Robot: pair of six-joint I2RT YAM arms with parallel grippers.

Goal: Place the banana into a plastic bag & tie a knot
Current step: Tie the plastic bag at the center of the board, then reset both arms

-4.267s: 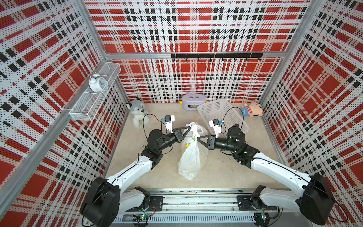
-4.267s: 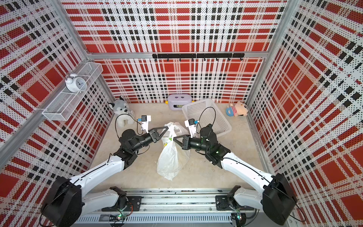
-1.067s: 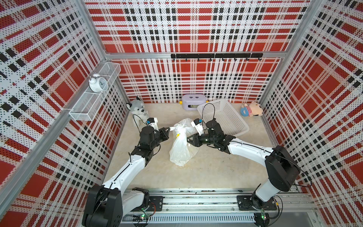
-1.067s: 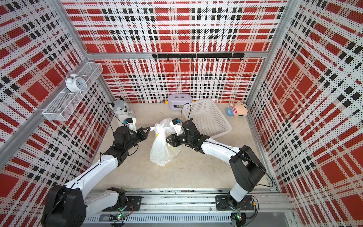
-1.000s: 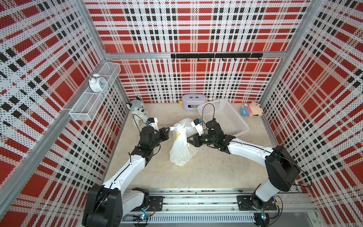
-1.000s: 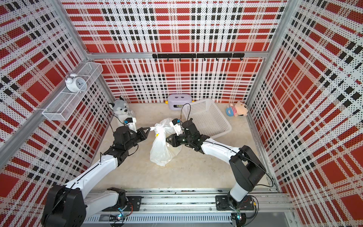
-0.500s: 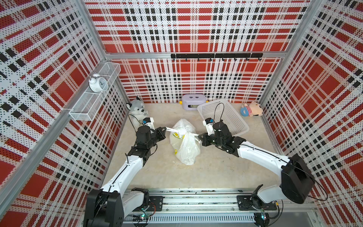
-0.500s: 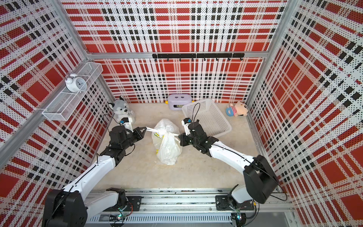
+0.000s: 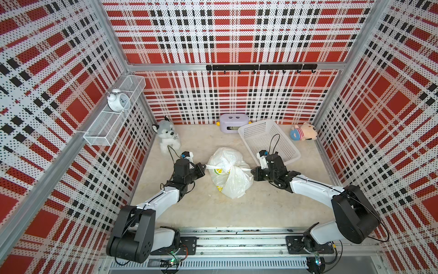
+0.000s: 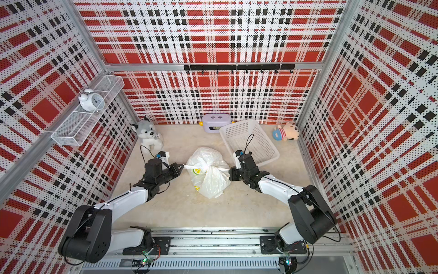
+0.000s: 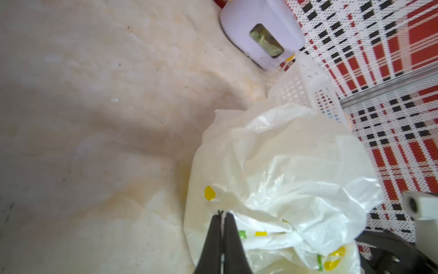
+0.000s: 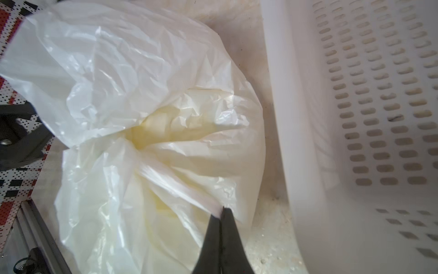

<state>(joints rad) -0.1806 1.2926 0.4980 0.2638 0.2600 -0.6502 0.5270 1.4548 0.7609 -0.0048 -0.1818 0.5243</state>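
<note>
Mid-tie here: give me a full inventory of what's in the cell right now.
plastic bag: one, white with yellow print, floor centre
knot: one, white, atop the bag, handles stretched sideways
banana: count unclear, pale yellow shape inside the bag
basket: one, white, right of and behind the bag
husky plush: one, grey-white, back left
box: one, lilac, back wall
plush toy: one, cream, back right
alarm clock: one, white, on wire shelf, left wall
hook rail: one, black, back wall
left tool: one, black, shut on a bag handle
right tool: one, black, shut on the other handle
</note>
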